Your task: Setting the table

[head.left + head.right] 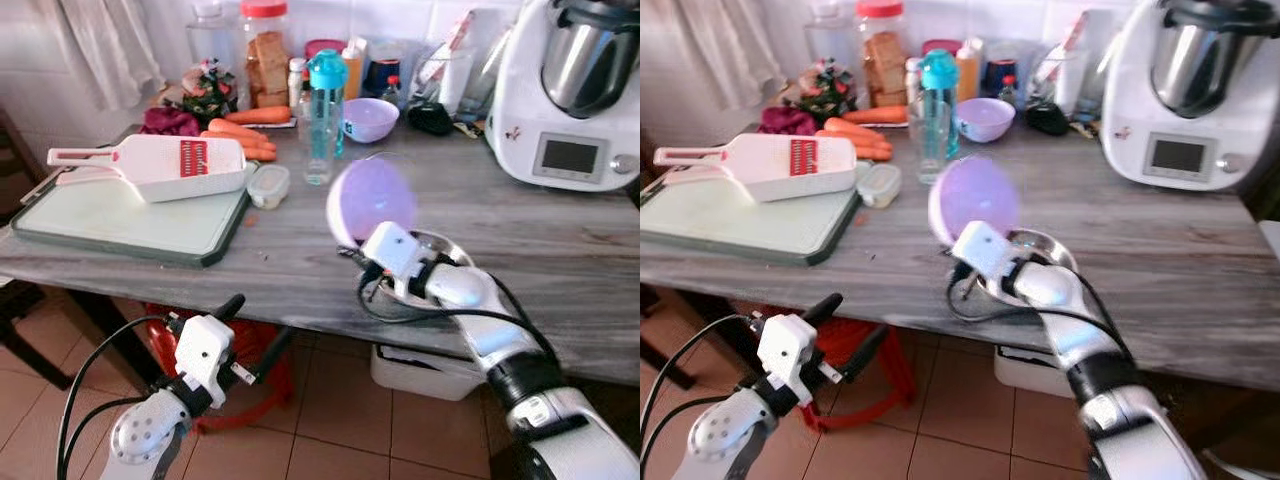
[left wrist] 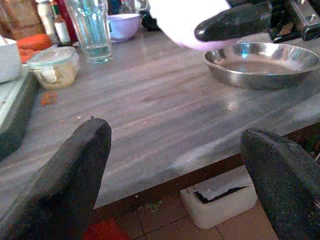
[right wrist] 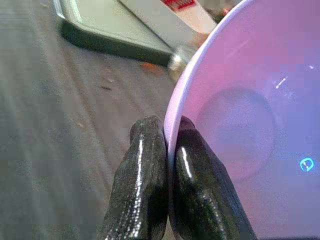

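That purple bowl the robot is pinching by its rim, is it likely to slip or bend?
The purple bowl probably stays stiff: held tilted on edge, its rim keeps a clean curve. It seems light, since the right pincer carries it by the rim alone. Its glossy wall could slip between the two narrow fingers, because the grip area is small.

A home kitchen. The grey wood-grain tabletop [image 1: 560, 250] carries a white food-processor machine [image 1: 570, 90] at two o'clock, a green cutting board [image 1: 120, 215] with a white slicer [image 1: 150, 160] at nine o'clock, and carrots [image 1: 245, 135], jars [image 1: 265, 50] and bottles at twelve o'clock against a white tiled wall [image 1: 400, 15]. The floor [image 1: 330, 420] below is terracotta tile.
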Robot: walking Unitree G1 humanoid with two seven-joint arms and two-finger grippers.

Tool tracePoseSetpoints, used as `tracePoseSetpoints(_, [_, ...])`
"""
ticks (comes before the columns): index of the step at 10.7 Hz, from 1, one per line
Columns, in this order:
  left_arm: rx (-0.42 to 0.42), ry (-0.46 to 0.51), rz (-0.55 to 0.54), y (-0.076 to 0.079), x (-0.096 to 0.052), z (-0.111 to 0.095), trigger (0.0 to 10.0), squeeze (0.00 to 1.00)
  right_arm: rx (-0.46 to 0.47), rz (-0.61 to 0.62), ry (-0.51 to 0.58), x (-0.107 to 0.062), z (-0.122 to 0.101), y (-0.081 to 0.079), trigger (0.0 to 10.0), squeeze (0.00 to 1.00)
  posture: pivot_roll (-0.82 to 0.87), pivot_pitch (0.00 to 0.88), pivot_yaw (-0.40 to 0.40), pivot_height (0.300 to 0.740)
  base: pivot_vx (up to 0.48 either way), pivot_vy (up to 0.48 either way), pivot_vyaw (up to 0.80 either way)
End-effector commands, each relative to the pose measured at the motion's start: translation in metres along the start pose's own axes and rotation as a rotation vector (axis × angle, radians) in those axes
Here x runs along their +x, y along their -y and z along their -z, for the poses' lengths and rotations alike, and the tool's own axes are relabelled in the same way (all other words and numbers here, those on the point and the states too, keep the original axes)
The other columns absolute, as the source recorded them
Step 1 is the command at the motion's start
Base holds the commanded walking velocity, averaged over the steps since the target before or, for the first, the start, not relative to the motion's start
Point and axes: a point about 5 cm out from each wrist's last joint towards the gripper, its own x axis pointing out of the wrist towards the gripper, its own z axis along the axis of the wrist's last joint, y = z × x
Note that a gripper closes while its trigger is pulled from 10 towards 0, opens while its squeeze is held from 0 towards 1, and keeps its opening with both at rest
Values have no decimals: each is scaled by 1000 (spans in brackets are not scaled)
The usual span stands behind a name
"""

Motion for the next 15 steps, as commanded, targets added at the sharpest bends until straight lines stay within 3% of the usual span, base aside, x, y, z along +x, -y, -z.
tracePoseSetpoints(1, [3,1,-1,-1,-3,-3,10000,0,-39,-36,16,4,-6,2,10000,0,92,25,0,740,0,0,0])
tracePoseSetpoints(6, [1,-8,12,-2,-4,-3,10000,0,-39,-113,-7,5,11,-5,10000,0,103,26,10,740,0,0,0])
tracePoseSetpoints(7, [0,-9,15,-2,-4,-4,10000,0,-50,-122,-5,2,13,-6,10000,63,102,27,13,740,0,0,0])
tracePoseSetpoints(8, [-1,-11,19,-2,-3,-3,10000,0,-65,-110,-9,1,15,-6,10000,255,101,29,16,740,0,0,0])
tracePoseSetpoints(9, [-3,-14,21,-2,-3,-3,10000,0,-78,-98,-14,0,16,-4,10000,302,102,30,19,740,0,0,0])
tracePoseSetpoints(10, [-4,-19,22,-3,-3,-3,10000,0,-89,-82,-20,-1,17,0,10000,824,103,30,20,740,0,0,0])
tracePoseSetpoints(11, [-4,-21,20,-3,-3,-3,10000,0,-101,-64,-31,-3,17,4,10000,820,105,31,22,740,0,0,0])
tracePoseSetpoints(13, [-3,-23,16,-3,-3,-3,10000,0,-128,-24,-39,-5,16,13,10000,1000,108,28,24,740,0,0,0])
tracePoseSetpoints(15, [-5,-25,16,-3,-2,-4,10000,0,-139,-3,-38,-5,13,19,10000,1000,104,27,25,740,0,0,0])
